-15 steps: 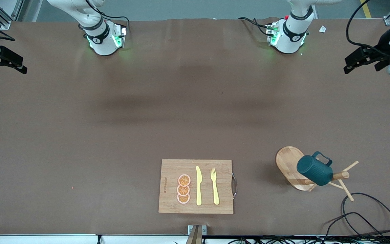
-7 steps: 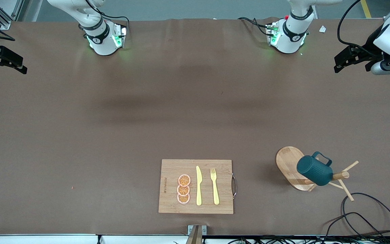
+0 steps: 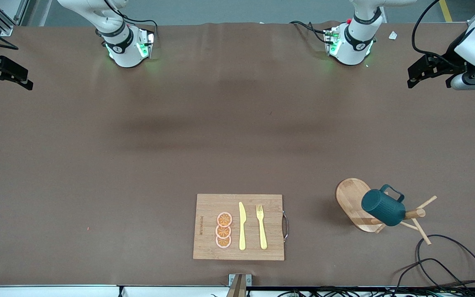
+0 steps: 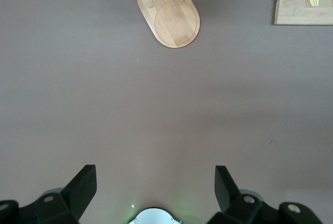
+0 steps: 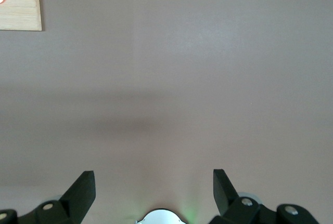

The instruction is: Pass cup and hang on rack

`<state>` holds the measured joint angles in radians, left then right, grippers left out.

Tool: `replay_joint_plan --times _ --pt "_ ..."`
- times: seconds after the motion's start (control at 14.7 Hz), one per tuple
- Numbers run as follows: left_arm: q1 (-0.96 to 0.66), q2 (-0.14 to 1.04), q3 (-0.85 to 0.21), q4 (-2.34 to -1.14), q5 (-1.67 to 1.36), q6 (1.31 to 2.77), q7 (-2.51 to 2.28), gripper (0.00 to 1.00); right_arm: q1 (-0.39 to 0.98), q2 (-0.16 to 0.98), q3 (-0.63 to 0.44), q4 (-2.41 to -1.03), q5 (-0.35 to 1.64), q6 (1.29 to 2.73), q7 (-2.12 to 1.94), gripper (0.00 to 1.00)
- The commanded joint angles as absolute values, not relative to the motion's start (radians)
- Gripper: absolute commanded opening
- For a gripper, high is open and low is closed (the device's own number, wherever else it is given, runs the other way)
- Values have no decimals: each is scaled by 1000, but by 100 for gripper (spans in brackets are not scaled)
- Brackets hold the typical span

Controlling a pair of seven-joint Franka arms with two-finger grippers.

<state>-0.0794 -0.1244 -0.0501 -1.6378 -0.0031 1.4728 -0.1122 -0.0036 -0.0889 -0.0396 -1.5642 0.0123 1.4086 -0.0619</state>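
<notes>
Hanging on a peg of the rack [image 3: 355, 202], the cup [image 3: 382, 207] sits at the left arm's end of the desk [image 3: 138, 165], beside the cutting board [image 3: 208, 243]. The rack's post leans toward the front camera in that view. The left gripper [image 3: 421, 74] hovers over bare desk at that same end, well apart from the cup, jaws wide and holding nothing. The right gripper [image 3: 10, 74] waits over the right arm's end, jaws likewise wide and holding nothing. The left arm is the nearer one; the task appears complete.
</notes>
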Motion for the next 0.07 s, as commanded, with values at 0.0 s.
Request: replay_joint_plan --times 0.0 --pt "-69 -130 -51 -1620 -2 1474 -94 100 -2 -117 -41 -1591 9 1414 -58 100"
